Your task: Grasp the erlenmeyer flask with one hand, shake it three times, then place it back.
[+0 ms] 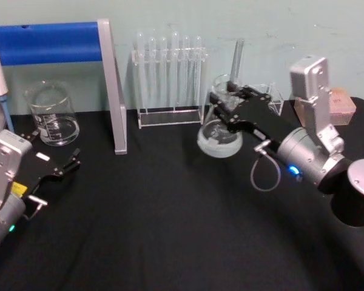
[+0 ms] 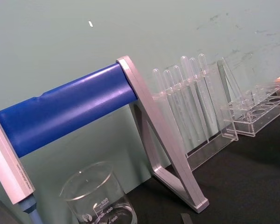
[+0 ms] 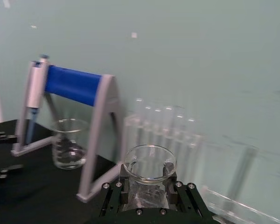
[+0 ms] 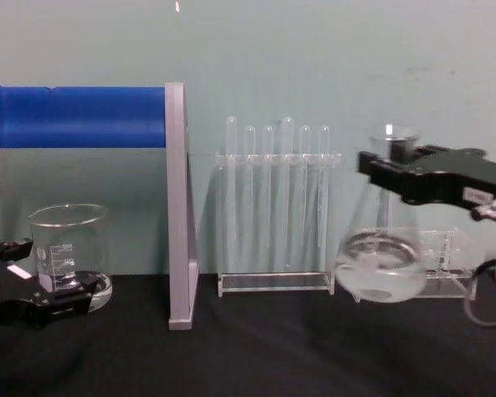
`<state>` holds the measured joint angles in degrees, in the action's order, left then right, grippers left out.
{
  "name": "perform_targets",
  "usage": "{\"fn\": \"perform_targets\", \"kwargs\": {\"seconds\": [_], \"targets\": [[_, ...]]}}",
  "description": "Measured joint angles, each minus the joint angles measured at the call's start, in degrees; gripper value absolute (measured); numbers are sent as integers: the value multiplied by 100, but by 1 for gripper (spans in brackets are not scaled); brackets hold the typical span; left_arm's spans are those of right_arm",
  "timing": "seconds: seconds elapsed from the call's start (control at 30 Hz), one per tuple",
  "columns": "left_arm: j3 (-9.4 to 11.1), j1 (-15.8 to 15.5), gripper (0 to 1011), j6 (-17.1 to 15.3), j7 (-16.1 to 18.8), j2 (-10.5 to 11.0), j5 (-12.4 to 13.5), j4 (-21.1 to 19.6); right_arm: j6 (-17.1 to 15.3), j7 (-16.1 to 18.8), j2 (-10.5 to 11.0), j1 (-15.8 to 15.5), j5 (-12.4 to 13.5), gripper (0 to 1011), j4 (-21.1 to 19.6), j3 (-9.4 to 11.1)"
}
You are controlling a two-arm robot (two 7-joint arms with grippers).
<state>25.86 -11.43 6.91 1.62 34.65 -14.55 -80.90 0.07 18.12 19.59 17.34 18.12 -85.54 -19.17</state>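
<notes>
Gripping the flask point(image 1: 218, 136) by its narrow neck, my right claw point(image 1: 227, 97) reaches in from the right side of the black counter point(image 1: 170, 212), both fingers closed tight against the glass just under the flared rim. From the chest, the right claw point(image 4: 380, 169) shows as a dark bar across the neck, and the flask point(image 4: 380, 265) hangs below it with a little clear liquid in its wide bottom. Its base hangs above the counter, clear of the cloth. From my head the flask looks tipped, rim toward the back wall and base toward me. My right wrist looks forward across the open rim of the flask point(image 3: 149, 163), held between the fingers of the right claw point(image 3: 147, 196).

The flask hangs just to the right of the clear test-tube rack point(image 1: 170, 79) and a little in front of it — apart from it, not touching.

My left claw point(image 1: 53, 150) rests low at the left edge of the counter, fingers spread and holding nothing. It lies just in front of the beaker point(image 1: 51, 118), which stands under the blue-barred stand point(image 1: 48, 42) — well apart from the flask.
</notes>
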Motion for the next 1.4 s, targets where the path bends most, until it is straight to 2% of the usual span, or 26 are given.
{"fn": "perform_targets", "kwargs": {"seconds": [0.23,0.37,0.63,1.0,1.4], "targets": [[0,0,1001,0,0,0,0,0,-11,-171,5,-83,-56,449,42,355],[0,0,1001,0,0,0,0,0,-25,-232,-12,-121,-97,449,45,484],[0,0,1001,0,0,0,0,0,-61,-191,-88,-153,-164,449,25,551],[0,0,1001,0,0,0,0,0,-96,151,-243,-190,-156,449,-114,225],[0,0,1001,0,0,0,0,0,-142,608,-301,-220,-19,449,-284,-381]]}}
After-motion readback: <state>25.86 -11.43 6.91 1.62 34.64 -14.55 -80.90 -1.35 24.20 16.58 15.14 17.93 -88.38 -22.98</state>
